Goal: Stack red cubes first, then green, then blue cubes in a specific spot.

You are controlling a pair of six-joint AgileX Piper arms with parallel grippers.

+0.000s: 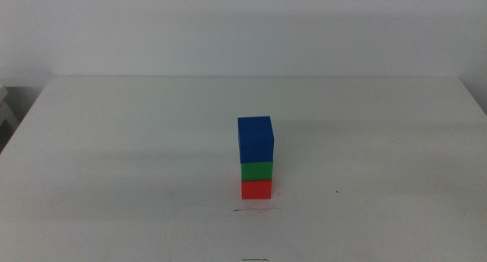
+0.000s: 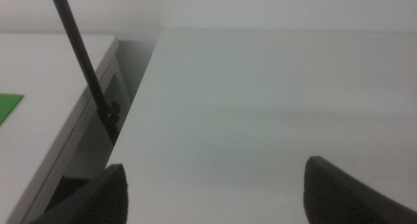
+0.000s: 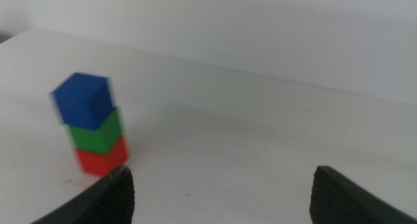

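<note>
The three cubes stand in one upright stack at the table's centre in the middle view: red cube (image 1: 257,189) at the bottom, green cube (image 1: 257,170) on it, blue cube (image 1: 255,139) on top. A short thin dark line (image 1: 255,210) lies on the tabletop just in front of the stack. The right wrist view shows the same stack, red cube (image 3: 103,159), green cube (image 3: 96,134), blue cube (image 3: 81,99), off to one side and away from my right gripper (image 3: 221,195), which is open and empty. My left gripper (image 2: 215,195) is open and empty over bare table near its edge. Neither arm shows in the middle view.
The white table (image 1: 114,140) reaches a pale wall at the back. In the left wrist view the table's edge (image 2: 133,107) borders a gap, with a thin black rod (image 2: 81,55) and a lower white surface carrying a green patch (image 2: 8,105).
</note>
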